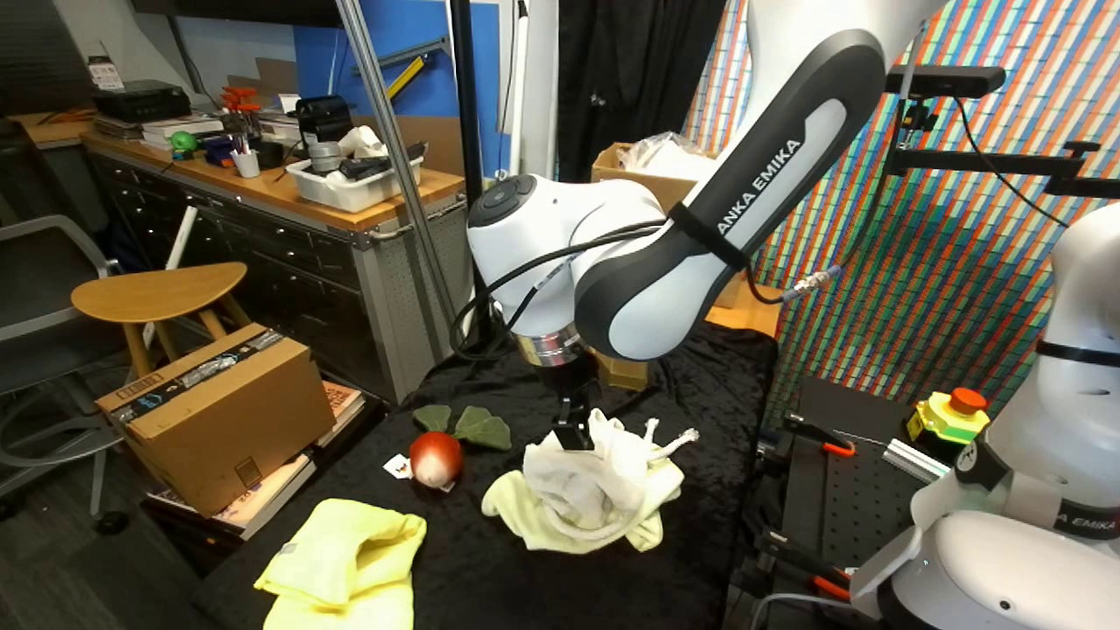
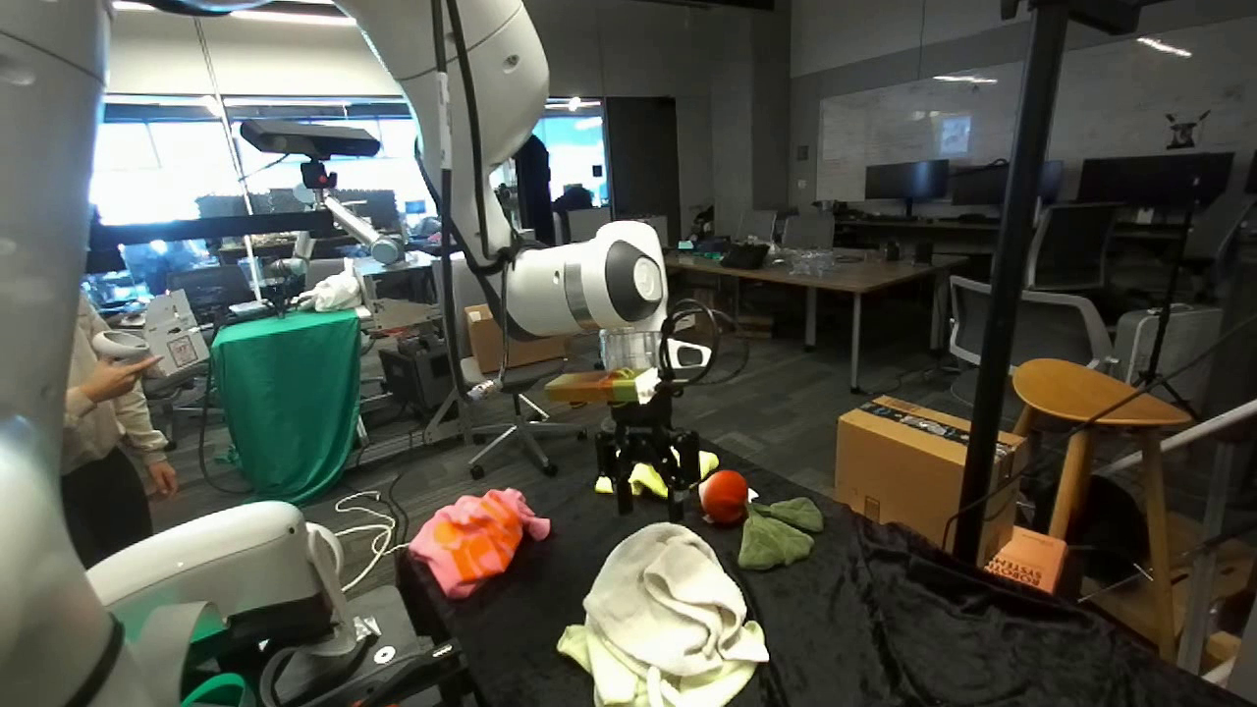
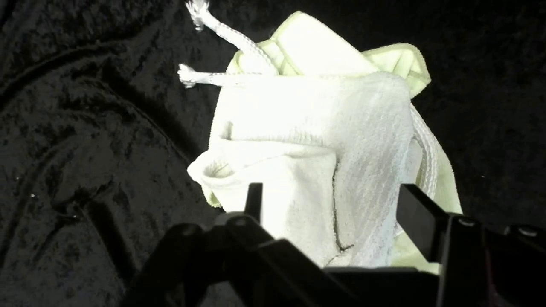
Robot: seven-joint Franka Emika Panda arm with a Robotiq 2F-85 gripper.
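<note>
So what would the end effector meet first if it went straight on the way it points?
Probably the off-white drawstring cloth, which shows beyond the open end effector in the wrist view; any gap is hard to judge.

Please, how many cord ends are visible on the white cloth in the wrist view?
2: the upper end near the picture's top and the lower end beneath it, both sticking out left from the white cloth. Others may be hidden in its folds.

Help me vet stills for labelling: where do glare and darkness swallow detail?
Wrist view: the white cloth is largely washed out, the dark cover almost featureless at right, the end effector nearly silhouetted; in an exterior view, windows glare white.
</note>
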